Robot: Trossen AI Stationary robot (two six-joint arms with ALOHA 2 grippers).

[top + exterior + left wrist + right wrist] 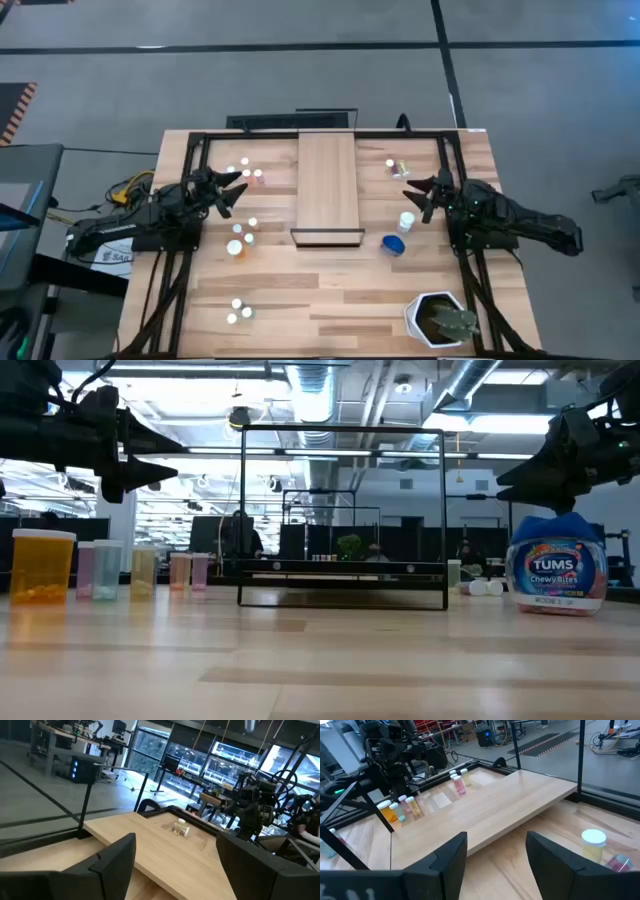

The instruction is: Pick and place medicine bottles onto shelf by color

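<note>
Left gripper (240, 190) and right gripper (412, 192) released, empty, hovering either side of bare shelf (328, 185); medicine bottles (243, 237) scattered on tabletop.

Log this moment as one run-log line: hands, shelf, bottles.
left hand: open, raised, empty | right hand: open, raised, empty | shelf: bare | medicine bottles: on table both sides of shelf | Tums bottle: on table
</note>
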